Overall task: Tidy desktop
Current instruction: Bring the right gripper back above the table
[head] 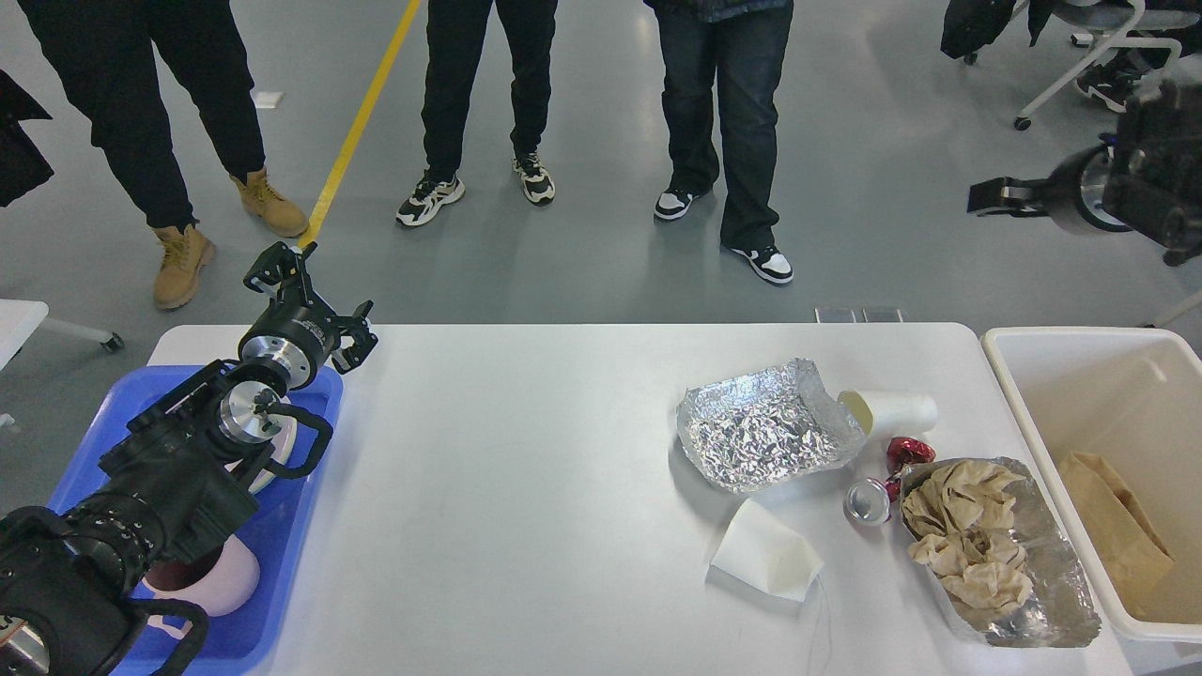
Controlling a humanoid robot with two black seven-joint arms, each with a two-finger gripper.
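Head view: left gripper (312, 299) above table (526, 488) far-left corner, over blue tray (300, 554); jaws spread wide, empty. Right gripper in view at top right. Foil tray (765, 427), cup (892, 411) on table right.

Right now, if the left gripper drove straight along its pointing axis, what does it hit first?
Probably nothing on the desktop. The left gripper, open, points away and slightly down past the far table edge toward the floor and a person's tan boots. Depth is unclear.

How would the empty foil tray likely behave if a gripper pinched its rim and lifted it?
The foil tray looks thin and crinkled, so it would probably bend or crumple under a pinch. It holds nothing, so it is likely very light. Its near corner is already folded, suggesting little stiffness.
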